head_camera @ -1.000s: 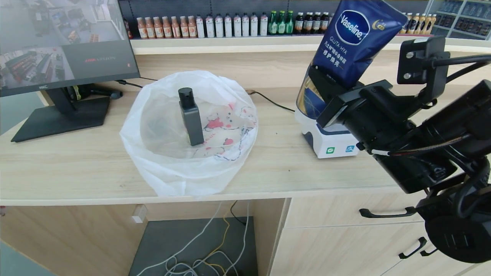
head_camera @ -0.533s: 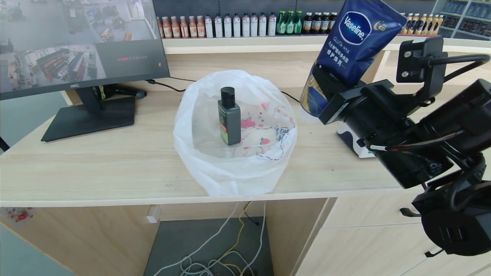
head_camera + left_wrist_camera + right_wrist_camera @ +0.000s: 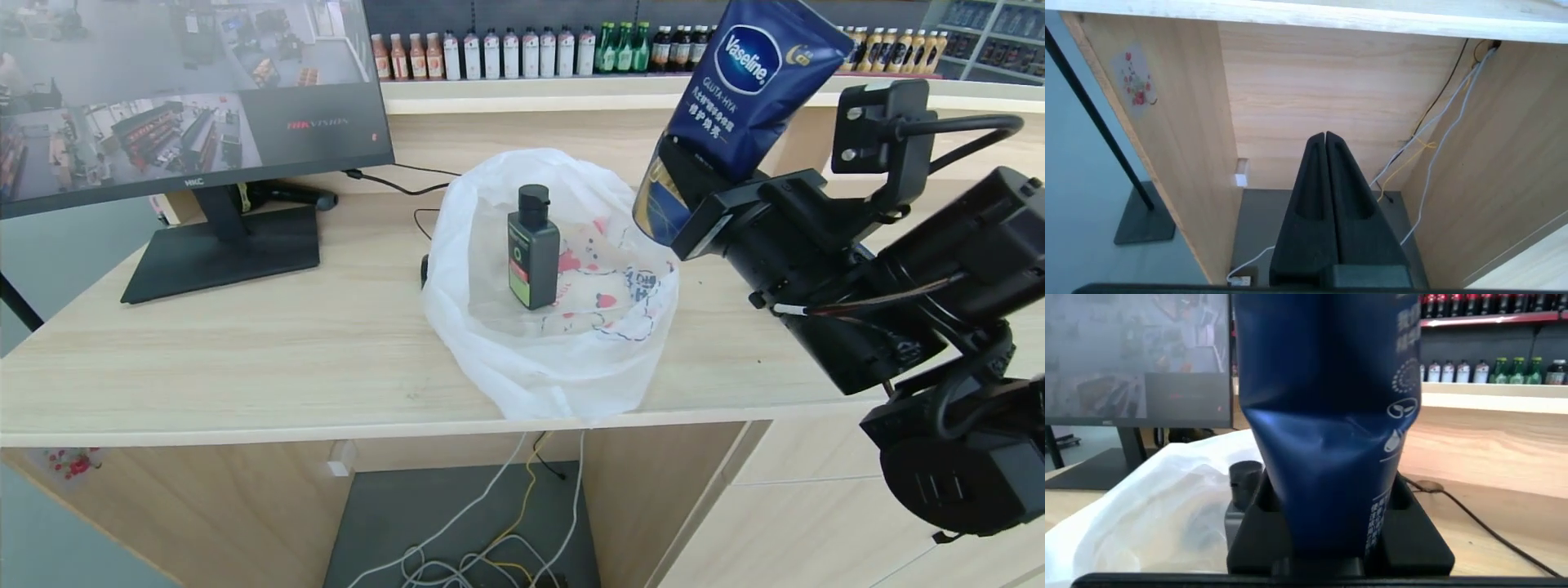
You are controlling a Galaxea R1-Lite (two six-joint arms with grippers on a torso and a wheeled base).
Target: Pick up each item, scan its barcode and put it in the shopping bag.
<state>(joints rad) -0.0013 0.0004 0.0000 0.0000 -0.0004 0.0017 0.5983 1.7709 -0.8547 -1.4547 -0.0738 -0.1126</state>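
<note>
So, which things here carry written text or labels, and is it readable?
Blue tube in the right hand: large white logo and print, readable, not copied here.
Monitor: small logos, too small.
Dark bottle in the shopping bag: green label, too blurred.

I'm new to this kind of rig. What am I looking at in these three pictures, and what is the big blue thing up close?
This is a two-armed robot at a wooden counter. The head view looks down from a camera on its head. The other two come from cameras on its wrists. On the counter stand a monitor and a white shopping bag with a dark bottle upright inside. The right gripper is shut on a blue tube, raised to the right of the bag. The right wrist view sees that tube up close. The left gripper, closed and holding nothing, sits low, facing the space under the counter.
</note>
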